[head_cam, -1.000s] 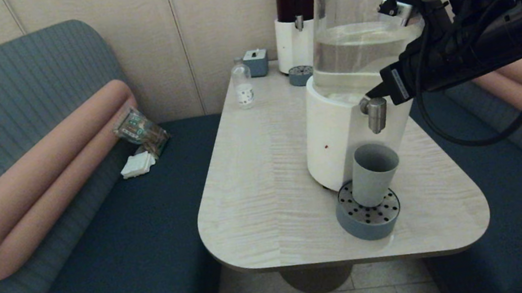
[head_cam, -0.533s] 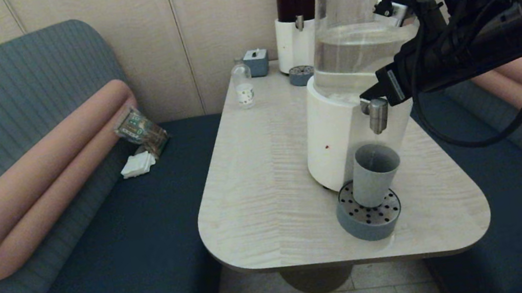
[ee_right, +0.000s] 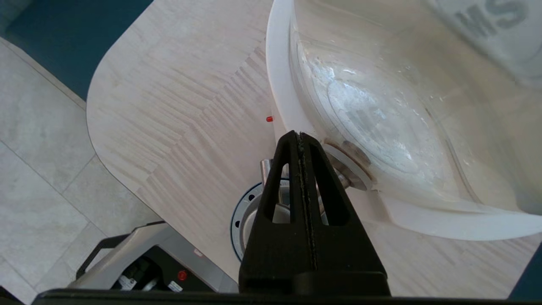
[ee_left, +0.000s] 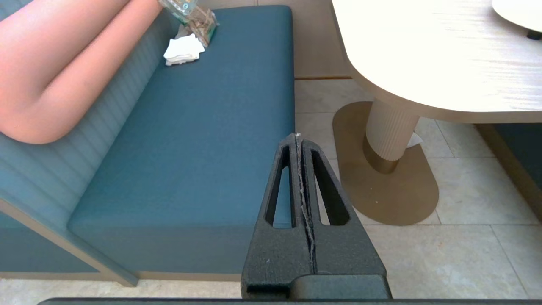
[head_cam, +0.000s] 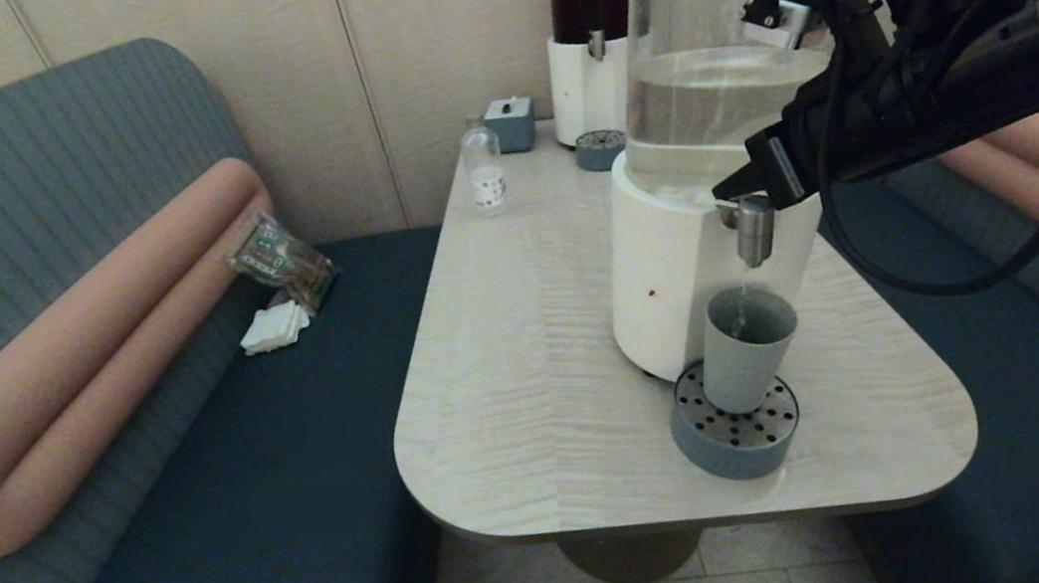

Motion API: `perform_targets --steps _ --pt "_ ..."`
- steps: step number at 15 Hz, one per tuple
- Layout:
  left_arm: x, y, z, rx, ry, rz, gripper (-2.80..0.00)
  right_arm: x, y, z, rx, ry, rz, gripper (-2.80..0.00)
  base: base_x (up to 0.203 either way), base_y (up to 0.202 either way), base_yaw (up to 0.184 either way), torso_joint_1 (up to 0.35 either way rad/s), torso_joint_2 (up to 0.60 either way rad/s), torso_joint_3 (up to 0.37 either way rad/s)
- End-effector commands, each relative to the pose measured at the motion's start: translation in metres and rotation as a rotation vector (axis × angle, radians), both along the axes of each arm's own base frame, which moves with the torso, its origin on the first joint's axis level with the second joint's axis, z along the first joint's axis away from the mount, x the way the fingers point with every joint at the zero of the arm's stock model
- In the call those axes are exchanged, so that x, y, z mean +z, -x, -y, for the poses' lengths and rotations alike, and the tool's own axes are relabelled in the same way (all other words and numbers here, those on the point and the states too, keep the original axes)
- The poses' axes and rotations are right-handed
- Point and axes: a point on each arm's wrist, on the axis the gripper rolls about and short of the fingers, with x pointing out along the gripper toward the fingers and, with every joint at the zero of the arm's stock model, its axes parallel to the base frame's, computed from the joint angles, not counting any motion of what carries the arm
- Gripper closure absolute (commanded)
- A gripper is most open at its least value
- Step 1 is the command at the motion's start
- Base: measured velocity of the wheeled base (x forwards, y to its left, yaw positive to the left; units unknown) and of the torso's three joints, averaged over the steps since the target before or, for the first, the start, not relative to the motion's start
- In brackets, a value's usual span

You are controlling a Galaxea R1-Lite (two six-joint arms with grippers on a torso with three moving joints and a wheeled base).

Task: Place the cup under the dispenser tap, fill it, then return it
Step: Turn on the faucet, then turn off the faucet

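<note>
The grey-blue cup (head_cam: 747, 349) stands upright on the round perforated drip tray (head_cam: 734, 426), right below the steel dispenser tap (head_cam: 753, 229) of the large white-based dispenser (head_cam: 676, 261). A thin stream of liquid runs from the spout into the cup. My right gripper (head_cam: 727, 192) (ee_right: 299, 134) is shut, its tip resting on top of the tap. In the right wrist view the fingers (ee_right: 288, 169) hide most of the tap (ee_right: 266, 169) and the cup below it. My left gripper (ee_left: 297, 137) is shut and parked low beside the bench, off the table.
A dark-red-liquid dispenser (head_cam: 589, 21) with its own small drip tray (head_cam: 598, 150) stands at the table's far end, beside a small clear bottle (head_cam: 484, 174) and a grey box (head_cam: 510, 122). A snack packet (head_cam: 279, 258) and napkins (head_cam: 274, 327) lie on the left bench.
My right gripper has barely moved at the top of the tap. Liquid now streams into the cup, where none flowed before.
</note>
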Motion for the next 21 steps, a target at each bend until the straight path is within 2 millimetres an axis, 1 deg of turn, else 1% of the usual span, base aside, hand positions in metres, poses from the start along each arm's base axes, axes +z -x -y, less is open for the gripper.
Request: perform_targets --steps 1,4,6,8,9,11,13,15,16,18,19,21 --pt "0.0 0.0 0.0 0.0 0.0 0.0 0.0 0.006 0.004 0.006 -0.018 -0.004 0.016 0.0 0.0 0.0 0.0 0.0 0.0 0.0" --pt "0.0 0.0 0.0 0.0 -0.002 0.001 0.0 0.018 0.013 0.025 -0.062 -0.018 0.047 0.0 0.0 0.0 0.0 0.0 0.0 0.0" --pt "0.0 0.0 0.0 0.0 -0.002 0.001 0.0 0.027 0.022 0.038 -0.092 -0.026 0.066 0.0 0.0 0.0 0.0 0.0 0.0 0.0" --pt "0.0 0.0 0.0 -0.001 -0.005 0.001 0.0 0.034 0.038 0.05 -0.114 -0.034 0.081 0.0 0.0 0.0 0.0 0.0 0.0 0.0" --pt "0.0 0.0 0.0 -0.003 -0.008 0.001 0.0 0.037 0.051 0.055 -0.12 -0.04 0.087 0.0 0.0 0.0 0.0 0.0 0.0 0.0" --pt "0.0 0.0 0.0 -0.003 -0.009 -0.001 0.0 0.039 0.085 0.065 -0.134 -0.059 0.085 0.0 0.0 0.0 0.0 0.0 0.0 0.0" --pt "0.0 0.0 0.0 -0.003 -0.009 0.0 0.0 0.045 0.133 0.078 -0.149 -0.08 0.136 0.0 0.0 0.0 0.0 0.0 0.0 0.0" --pt "0.0 0.0 0.0 -0.003 -0.011 -0.001 0.0 0.042 0.184 0.093 -0.22 -0.082 0.213 0.0 0.0 0.0 0.0 0.0 0.0 0.0" --pt "0.0 0.0 0.0 -0.004 -0.011 -0.006 0.0 0.038 0.208 0.1 -0.26 -0.083 0.259 0.0 0.0 0.0 0.0 0.0 0.0 0.0" --pt "0.0 0.0 0.0 -0.004 -0.011 -0.006 0.0 0.022 0.254 0.114 -0.319 -0.095 0.34 0.0 0.0 0.0 0.0 0.0 0.0 0.0" --pt "0.0 0.0 0.0 -0.004 -0.011 -0.006 0.0 0.01 0.277 0.12 -0.351 -0.099 0.373 0.0 0.0 0.0 0.0 0.0 0.0 0.0" --pt "0.0 0.0 0.0 -0.004 -0.011 -0.005 0.0 -0.014 0.312 0.131 -0.445 -0.094 0.429 0.0 0.0 0.0 0.0 0.0 0.0 0.0"
